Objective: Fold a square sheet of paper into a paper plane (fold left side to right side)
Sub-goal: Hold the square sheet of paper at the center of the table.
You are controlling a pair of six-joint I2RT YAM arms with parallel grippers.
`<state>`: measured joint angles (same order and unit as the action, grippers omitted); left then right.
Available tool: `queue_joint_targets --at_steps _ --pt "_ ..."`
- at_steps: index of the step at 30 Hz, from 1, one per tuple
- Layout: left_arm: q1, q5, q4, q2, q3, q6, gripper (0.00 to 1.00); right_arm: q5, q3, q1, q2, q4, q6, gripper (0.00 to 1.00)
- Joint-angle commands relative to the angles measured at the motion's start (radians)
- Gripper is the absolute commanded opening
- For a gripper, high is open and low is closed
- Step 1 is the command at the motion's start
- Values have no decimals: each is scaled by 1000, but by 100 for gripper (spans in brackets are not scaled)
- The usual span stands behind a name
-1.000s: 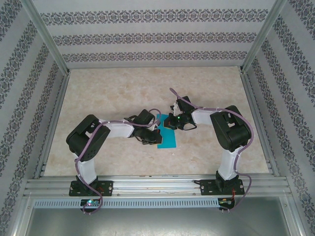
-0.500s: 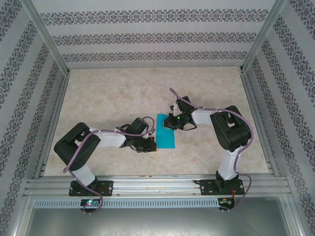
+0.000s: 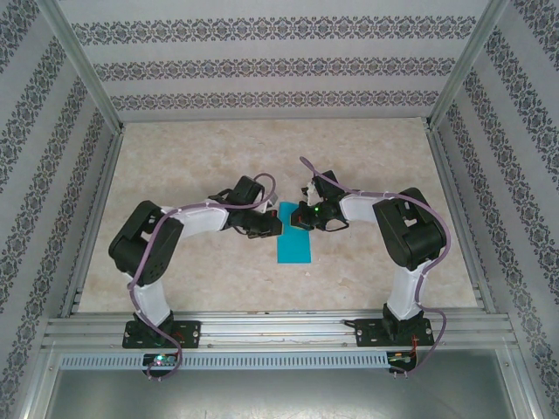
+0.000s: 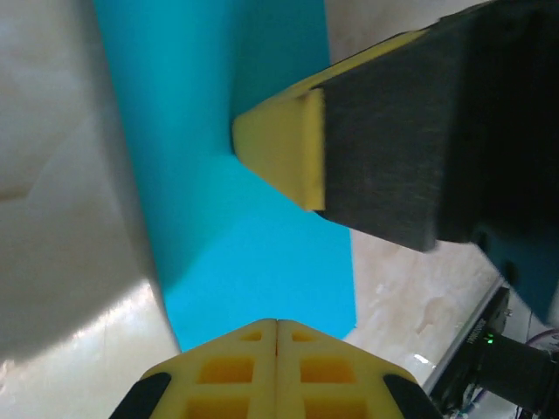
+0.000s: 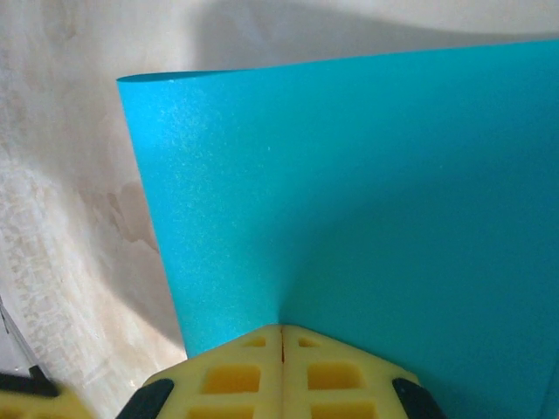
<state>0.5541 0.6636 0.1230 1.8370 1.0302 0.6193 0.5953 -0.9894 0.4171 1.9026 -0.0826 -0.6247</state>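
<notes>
Since the right tool (image 3: pixel 301 216), fingers together, pins the far end of the thin teal-blue square sheet of paper (image 3: pixel 293 247), doubled into a narrow strip on the pale marbled worktop (image 3: pixel 201 166), the left tool (image 3: pixel 269 225), likewise closed and empty at the sheet's far left edge, should probably press firmly along that fold. Steady pressure sharpens the crease without skewing the layers.

teal paper sheet (image 3: pixel 293 243), folded narrow, flat, mid-table

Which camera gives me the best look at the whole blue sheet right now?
Top external: the square sheet of paper shows most of its outline. Both wrist views crop it to close-up patches.
</notes>
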Motion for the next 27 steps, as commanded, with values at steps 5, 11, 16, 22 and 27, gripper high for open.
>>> queue_joint_targets --at_steps 5,11,16,22,27 --pt "7 19 10 87 44 -38 0 -106 23 8 18 -63 16 0" --pt "18 -27 36 109 34 -44 0 -100 12 7 9 -70 20 0" --pt "26 -72 66 127 11 -33 0 -69 -22 7 -21 -75 20 0" --pt "48 -97 38 116 -25 30 0 -58 -51 -3 -122 -103 27 11" --pt "65 -116 12 105 -42 83 0 -73 20 4 -241 -158 27 6"
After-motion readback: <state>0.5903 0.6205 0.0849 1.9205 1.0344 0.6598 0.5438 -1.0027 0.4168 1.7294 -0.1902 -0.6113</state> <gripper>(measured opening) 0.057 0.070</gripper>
